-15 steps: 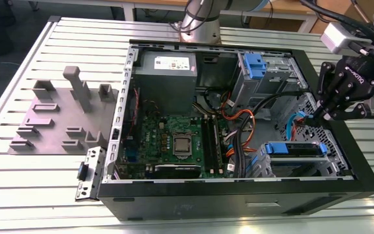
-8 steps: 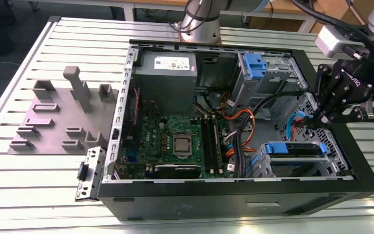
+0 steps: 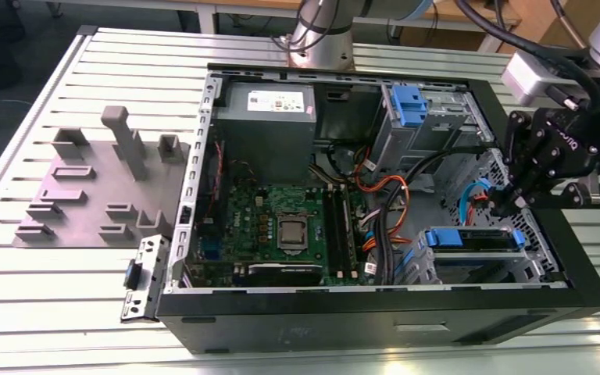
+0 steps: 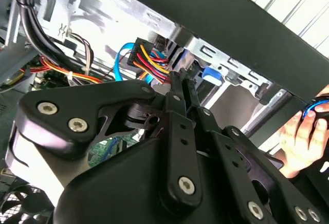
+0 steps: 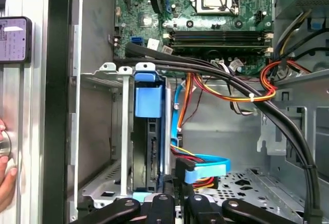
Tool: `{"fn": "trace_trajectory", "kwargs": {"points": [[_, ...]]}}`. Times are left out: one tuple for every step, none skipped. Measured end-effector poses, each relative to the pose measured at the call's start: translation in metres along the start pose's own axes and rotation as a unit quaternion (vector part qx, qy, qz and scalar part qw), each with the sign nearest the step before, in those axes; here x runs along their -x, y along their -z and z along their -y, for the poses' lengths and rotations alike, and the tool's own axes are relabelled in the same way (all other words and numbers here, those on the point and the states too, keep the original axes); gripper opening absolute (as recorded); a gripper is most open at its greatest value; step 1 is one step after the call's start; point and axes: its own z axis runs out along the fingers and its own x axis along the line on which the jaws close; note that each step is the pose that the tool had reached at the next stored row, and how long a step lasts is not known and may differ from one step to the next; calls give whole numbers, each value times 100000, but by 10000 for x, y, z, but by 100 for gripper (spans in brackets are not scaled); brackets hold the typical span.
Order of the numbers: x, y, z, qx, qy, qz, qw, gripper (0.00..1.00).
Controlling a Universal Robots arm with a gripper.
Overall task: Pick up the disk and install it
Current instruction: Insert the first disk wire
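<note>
The disk (image 3: 474, 238) sits in the metal drive cage at the case's front corner, on the exterior view's right, with its blue bracket facing up. In the first wrist view the disk (image 5: 148, 131) stands edge-on between the cage walls, and its blue tab is at the open end. My gripper (image 3: 505, 206) hangs just above and beside that cage. Its black fingers (image 4: 178, 88) are nearly closed, most likely with something between them. In the first wrist view the fingertips (image 5: 163, 201) sit close to the near end of the disk; I cannot tell whether they touch it.
The open black computer case (image 3: 383, 312) lies on a slatted white table. Inside are the motherboard (image 3: 279, 226), a grey power supply (image 3: 266, 109), a second blue bracket (image 3: 408, 105) and cable bundles (image 5: 241, 88). A grey fixture (image 3: 91, 187) lies on the table. A person's hand (image 4: 303, 136) rests outside the case wall.
</note>
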Motion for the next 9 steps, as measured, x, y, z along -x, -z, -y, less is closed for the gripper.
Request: {"fn": "trace_trajectory", "kwargs": {"points": [[-2,-1,-11,-253,0,0,100000,16],[-4,-1,-24,-571,-12,-6,99998,16],[-5,-1,-38,-939,-33,-10,99996,16],[-6,-2,-52,-1331,-59,-1,99991,16],[-6,-3,-66,-1699,-84,0,99986,16],[-7,-3,-81,-2088,-106,1,99978,16],[-9,-4,-94,-2429,-128,0,99970,16],[-11,-5,-106,-2727,-137,8,99963,16],[-14,-6,-117,-2994,-139,8,99955,16]]}}
